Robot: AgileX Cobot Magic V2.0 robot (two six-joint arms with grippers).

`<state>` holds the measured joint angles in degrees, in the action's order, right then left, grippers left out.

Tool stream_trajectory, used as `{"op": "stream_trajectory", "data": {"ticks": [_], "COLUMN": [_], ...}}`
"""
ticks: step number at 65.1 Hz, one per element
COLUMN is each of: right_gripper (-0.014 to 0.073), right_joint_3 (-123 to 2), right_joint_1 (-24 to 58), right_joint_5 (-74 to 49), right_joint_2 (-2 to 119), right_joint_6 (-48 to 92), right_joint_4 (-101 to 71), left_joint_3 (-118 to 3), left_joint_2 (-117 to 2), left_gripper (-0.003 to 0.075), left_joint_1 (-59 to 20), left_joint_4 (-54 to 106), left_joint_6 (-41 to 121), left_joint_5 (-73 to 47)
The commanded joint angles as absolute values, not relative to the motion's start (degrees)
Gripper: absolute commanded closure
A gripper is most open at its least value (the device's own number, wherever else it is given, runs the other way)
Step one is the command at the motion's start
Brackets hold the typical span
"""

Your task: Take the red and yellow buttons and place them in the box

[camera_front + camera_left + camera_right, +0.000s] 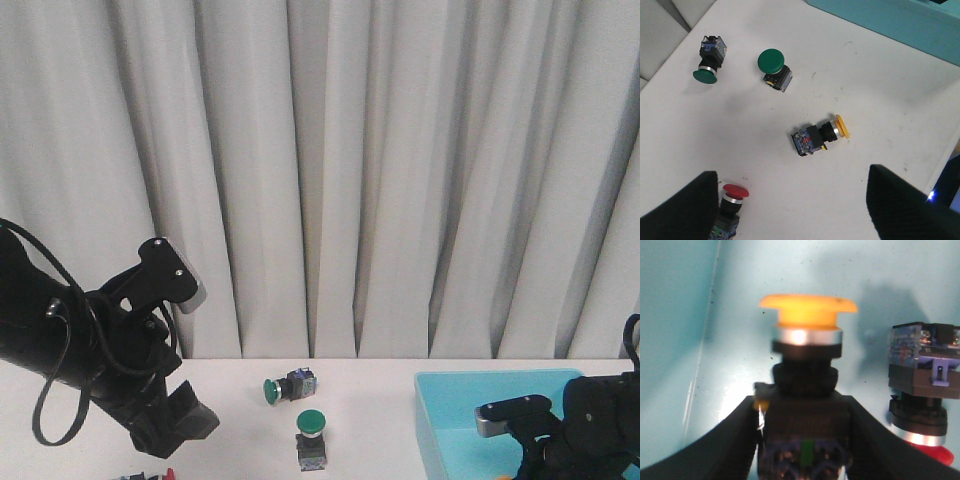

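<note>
Right gripper point(802, 440) inside the box point(680, 340), fingers clamped on the dark body of a yellow button point(807, 307), cap pointing away from the wrist. Just beside it in the box, a red button point(922, 430). Left gripper point(790, 210) spread wide over the table point(890, 125), outside the box: another red button point(735, 192) lies on the table below; another yellow button point(820, 136) lies on its side farther out; beyond it, two green buttons point(772, 62).

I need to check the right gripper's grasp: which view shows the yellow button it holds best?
The right wrist view: the yellow button fills the frame, its dark body between the right gripper fingers, over the box floor. The front view shows only that arm above the box; the left wrist view shows a different yellow button on the table.
</note>
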<state>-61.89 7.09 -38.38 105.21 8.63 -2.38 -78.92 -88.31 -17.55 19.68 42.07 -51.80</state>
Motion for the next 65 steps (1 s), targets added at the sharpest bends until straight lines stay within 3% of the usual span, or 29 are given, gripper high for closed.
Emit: {"op": "stream_trajectory", "data": {"ticks": [1,31,50,65], "right_gripper": [0.0221,0.0221,0.0226,0.0264], "right_joint_3": [-63.5,-63.5,-57.3,-49.5], "right_joint_1": [6.8,6.8,6.8,6.8], "right_joint_5": [-35.9,-37.3,-35.7,-32.5], "right_joint_2": [102.7,98.1,84.0,69.0], "right_joint_6": [8.7,8.8,8.4,7.4], "right_joint_4": [-1.7,-0.4,-0.5,-0.4], "left_joint_3": [-80.7,-80.7,-80.3,-65.7], "left_joint_2": [-85.9,-85.8,-82.7,-73.7], "left_gripper": [0.0141,0.0141,0.0141,0.0141], "left_joint_1": [-17.6,-17.6,-17.6,-17.6], "left_joint_4": [21.1,20.8,9.6,0.4], "left_joint_6": [41.5,38.3,21.9,10.3], "left_joint_5": [-49.2,-49.6,-49.5,-36.8]}}
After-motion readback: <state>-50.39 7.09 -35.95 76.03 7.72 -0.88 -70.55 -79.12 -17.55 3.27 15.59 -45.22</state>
